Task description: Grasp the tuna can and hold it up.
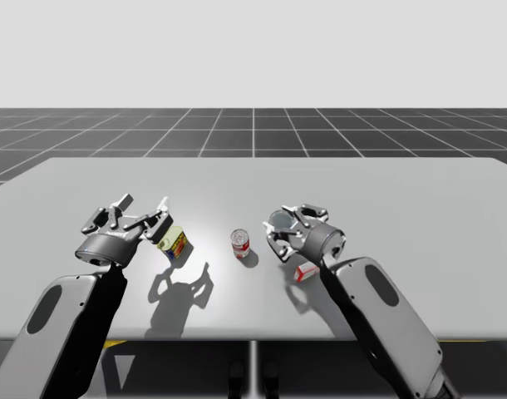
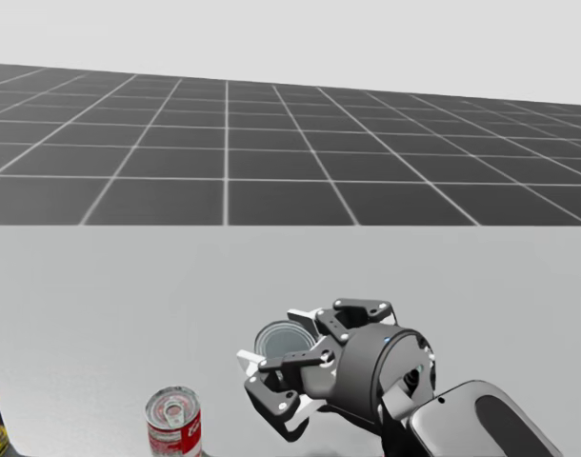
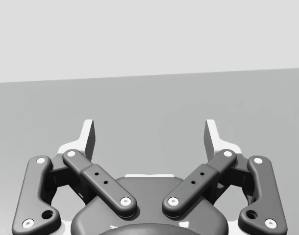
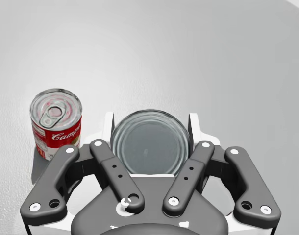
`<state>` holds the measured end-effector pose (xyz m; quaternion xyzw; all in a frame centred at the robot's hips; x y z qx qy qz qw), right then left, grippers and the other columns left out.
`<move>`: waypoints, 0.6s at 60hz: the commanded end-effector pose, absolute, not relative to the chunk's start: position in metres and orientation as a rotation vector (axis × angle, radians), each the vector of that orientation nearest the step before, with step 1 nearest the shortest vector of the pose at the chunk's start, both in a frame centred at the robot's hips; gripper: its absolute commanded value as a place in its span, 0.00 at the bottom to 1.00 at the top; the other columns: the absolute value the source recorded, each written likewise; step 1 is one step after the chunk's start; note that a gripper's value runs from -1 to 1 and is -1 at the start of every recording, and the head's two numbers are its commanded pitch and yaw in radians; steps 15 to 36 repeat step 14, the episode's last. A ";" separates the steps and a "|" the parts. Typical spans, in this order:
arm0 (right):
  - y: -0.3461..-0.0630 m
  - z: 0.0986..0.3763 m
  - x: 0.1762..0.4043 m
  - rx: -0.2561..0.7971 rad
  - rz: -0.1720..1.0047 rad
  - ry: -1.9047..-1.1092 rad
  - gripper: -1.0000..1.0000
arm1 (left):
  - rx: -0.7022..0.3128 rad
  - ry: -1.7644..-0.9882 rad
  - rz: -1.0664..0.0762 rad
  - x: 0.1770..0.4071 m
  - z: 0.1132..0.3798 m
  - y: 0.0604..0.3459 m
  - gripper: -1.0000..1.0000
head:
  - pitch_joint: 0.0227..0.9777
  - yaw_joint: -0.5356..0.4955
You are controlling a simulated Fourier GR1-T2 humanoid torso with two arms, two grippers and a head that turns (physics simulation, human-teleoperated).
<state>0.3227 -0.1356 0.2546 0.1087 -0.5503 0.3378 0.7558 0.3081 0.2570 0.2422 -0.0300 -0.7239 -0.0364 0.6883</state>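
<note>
— Where is the low, round, silver metal tuna can [image 4: 150,147]?
— Between the fingers of the robot's right gripper [image 4: 150,128], which press on its rim from both sides, with its flat lid facing the wrist camera. Whether it is clear of the grey table [image 1: 403,191] cannot be told
— And its neighbours?
— In the high view the upright red-and-white cylindrical soup can [image 1: 241,243] stands at the tuna can's 8 o'clock, apart from it. A small red-and-white box [image 1: 304,273] lies at its 5 o'clock, beside the right arm
— The other arm?
— The left gripper [image 3: 150,132] hangs with its fingers spread wide. In the high view a yellow tin with a dark blue label [image 1: 174,243] sits just at its 4 o'clock and at the soup can's 9 o'clock
</note>
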 end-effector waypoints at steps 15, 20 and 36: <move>-0.143 0.351 0.310 -0.047 0.651 -1.496 1.00 | -0.066 -1.627 -0.081 0.308 0.243 0.257 0.00 | 0.45 0.38; -0.143 0.351 0.310 -0.047 0.651 -1.496 1.00 | -0.066 -1.627 -0.081 0.308 0.243 0.257 0.00 | 0.45 0.38; -0.143 0.351 0.310 -0.047 0.651 -1.496 1.00 | -0.066 -1.627 -0.081 0.308 0.243 0.257 0.00 | 0.45 0.38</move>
